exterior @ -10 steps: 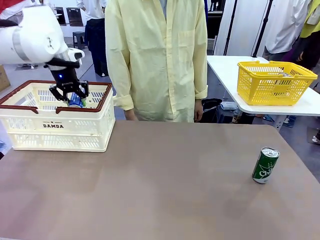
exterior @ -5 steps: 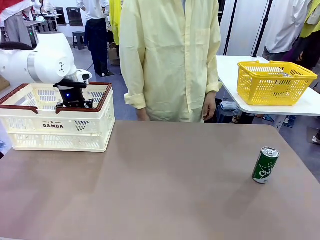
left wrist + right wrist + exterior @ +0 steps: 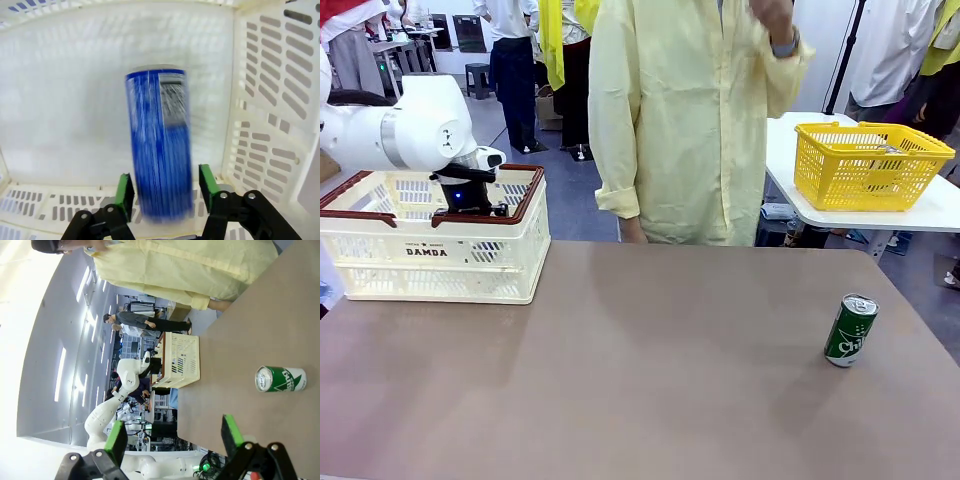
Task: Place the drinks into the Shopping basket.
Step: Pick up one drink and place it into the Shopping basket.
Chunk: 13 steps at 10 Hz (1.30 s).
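- The blue can [image 3: 161, 145] is being seen lying on its side inside the Shopping basket [image 3: 270, 100], near a corner of its perforated walls. It is lying with its near end between the green pads of the left gripper [image 3: 165, 182].
- The pads are being held a little apart. One is lying at the can's side and a thin gap is showing at the other. The can is being smeared by motion while the fingers and walls are sharp (so it is being judged as let go, not clamped).
- The release is being done well if the fingers are being widened further and the wrist is being lifted straight up. That way the can is not being dragged against the wall.
- The green can [image 3: 851, 330] is being left standing on the table [image 3: 650, 390] at the robot's right, well apart from the basket.
- The right gripper [image 3: 173, 429] is being held with its fingers wide apart and nothing between them, with the green can ahead of it.
- In the front view the left fingers are being hidden behind the basket's near wall, and the pad-to-can relation is being supplied by the left wrist view. The spacing of basket and green can is being given by the front view (and, sideways, by the right wrist view).
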Each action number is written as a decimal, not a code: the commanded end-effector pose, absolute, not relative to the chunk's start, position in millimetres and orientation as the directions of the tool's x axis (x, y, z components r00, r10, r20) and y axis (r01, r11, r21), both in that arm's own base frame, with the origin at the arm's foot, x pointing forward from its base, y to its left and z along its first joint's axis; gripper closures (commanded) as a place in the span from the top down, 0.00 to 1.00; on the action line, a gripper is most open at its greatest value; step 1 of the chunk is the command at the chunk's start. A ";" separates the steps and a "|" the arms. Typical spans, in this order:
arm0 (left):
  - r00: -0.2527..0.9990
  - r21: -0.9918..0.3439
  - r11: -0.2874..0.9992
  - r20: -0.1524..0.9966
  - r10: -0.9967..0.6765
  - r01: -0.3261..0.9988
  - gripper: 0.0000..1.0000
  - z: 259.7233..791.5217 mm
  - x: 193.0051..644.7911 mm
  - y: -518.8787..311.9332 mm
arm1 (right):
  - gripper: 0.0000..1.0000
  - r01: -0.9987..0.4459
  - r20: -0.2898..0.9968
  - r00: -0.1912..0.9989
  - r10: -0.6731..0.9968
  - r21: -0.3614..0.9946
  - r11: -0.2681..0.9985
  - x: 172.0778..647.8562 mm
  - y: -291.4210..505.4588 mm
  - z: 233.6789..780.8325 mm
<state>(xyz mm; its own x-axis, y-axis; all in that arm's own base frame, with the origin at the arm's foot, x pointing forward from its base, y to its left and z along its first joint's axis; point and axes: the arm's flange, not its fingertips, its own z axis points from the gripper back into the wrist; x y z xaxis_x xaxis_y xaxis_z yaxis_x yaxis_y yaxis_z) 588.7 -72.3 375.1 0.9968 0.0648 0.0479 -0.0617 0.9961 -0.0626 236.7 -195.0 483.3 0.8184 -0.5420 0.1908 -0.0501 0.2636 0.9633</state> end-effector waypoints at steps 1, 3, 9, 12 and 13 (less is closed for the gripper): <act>0.996 -0.058 0.997 0.067 0.058 -0.054 1.00 384.4 589.5 -71.3 | 1.00 -0.079 0.210 0.811 -0.546 0.964 0.254 239.3 -194.4 485.1; 0.995 -0.061 0.997 0.073 0.060 -0.056 1.00 387.4 587.0 -70.4 | 1.00 -0.079 0.210 0.811 -0.546 0.964 0.254 239.3 -194.4 485.1; 0.992 -0.300 0.951 0.124 -0.039 0.074 1.00 540.4 529.5 -4.9 | 1.00 -0.079 0.210 0.811 -0.546 0.964 0.254 239.3 -194.4 485.1; 0.980 -0.664 0.728 0.032 -0.195 0.167 1.00 582.1 444.5 81.4 | 1.00 -0.079 0.210 0.811 -0.546 0.964 0.254 239.3 -194.4 485.1; 0.980 -0.738 0.654 0.053 -0.190 0.167 1.00 579.2 414.5 114.5 | 1.00 -0.079 0.210 0.811 -0.546 0.964 0.254 239.3 -194.4 485.1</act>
<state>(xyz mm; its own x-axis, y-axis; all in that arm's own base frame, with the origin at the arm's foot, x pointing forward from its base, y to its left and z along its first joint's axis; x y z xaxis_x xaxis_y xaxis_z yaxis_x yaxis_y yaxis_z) 421.4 81.1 598.4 0.9709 -0.1969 0.1365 0.2364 0.6944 -0.6797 237.1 -195.0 482.9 0.8192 -0.5413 0.1893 -0.0486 0.2633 0.9635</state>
